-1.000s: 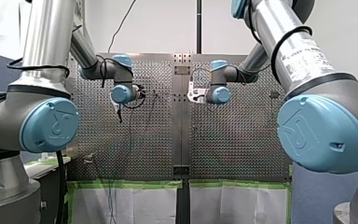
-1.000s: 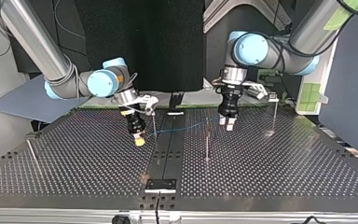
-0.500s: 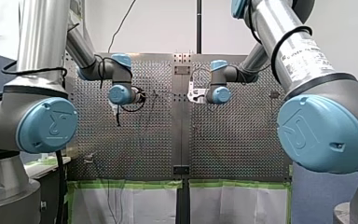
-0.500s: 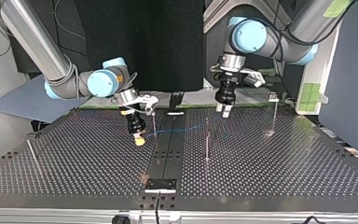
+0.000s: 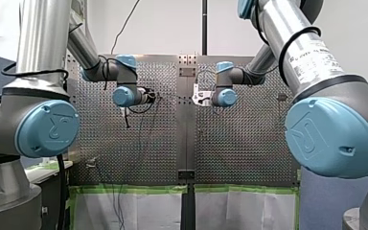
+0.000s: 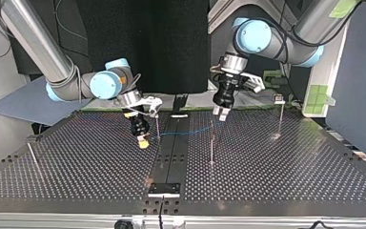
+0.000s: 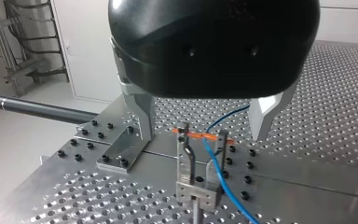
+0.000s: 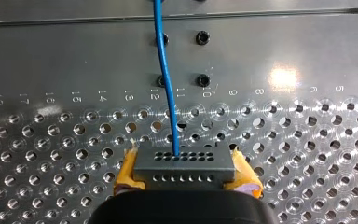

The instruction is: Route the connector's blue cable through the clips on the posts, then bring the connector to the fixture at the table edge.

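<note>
CABLE AT THE CLIP: A black connector (image 8: 184, 161) sits clamped between the yellow pads (image 8: 127, 171) of my right gripper (image 8: 186, 176), held well above the perforated table (image 8: 51, 154). The blue cable (image 8: 165, 70) leaves the connector's upper row of holes and runs straight ahead of the gripper, across a plain metal strip (image 8: 284, 56) set with black screws (image 8: 202, 37).

In the top view the right gripper (image 6: 143, 142) hangs tilted at the left of the table's centre strip, well above the surface and just beside a thin post (image 6: 157, 125). From there the cable (image 6: 186, 131) stretches through the air across the strip toward a post (image 6: 212, 145) right of centre. My left gripper (image 6: 220, 113) hangs over the top of that post, clear of the table.

The left wrist view shows the left gripper's (image 7: 204, 136) two metal fingers (image 7: 142, 114) spread wide apart, holding nothing. Beneath them stands the post's metal clip (image 7: 186, 163). The cable (image 7: 223, 186) passes between its two prongs, by an orange strip (image 7: 196, 135) at their tops; whether it is fully seated cannot be told.

Another post (image 6: 280, 117), with a clip on top, stands well apart at the top view's right. The fixture (image 6: 163, 189) lies at the near table edge in that view, on the centre strip, well apart from the connector.
</note>
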Motion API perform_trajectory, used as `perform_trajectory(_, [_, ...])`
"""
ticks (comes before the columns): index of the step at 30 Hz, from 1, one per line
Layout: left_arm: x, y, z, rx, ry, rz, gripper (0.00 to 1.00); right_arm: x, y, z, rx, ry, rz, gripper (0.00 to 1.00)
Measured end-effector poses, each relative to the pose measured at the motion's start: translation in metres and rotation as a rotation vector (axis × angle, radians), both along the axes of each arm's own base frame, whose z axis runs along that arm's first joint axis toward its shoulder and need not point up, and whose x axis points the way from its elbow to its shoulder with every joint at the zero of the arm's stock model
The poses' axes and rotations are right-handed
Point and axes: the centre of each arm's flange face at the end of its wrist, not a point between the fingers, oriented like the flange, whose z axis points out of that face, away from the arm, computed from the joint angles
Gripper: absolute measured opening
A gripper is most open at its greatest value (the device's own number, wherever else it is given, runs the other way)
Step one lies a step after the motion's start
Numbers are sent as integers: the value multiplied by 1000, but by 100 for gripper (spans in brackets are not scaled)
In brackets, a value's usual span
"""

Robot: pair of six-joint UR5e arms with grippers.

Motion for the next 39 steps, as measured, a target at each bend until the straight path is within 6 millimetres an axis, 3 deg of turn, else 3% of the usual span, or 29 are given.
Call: perform_trajectory(39, [-5,3,-2,128,33,91,100,0,0,-1,6,-5,0,0])
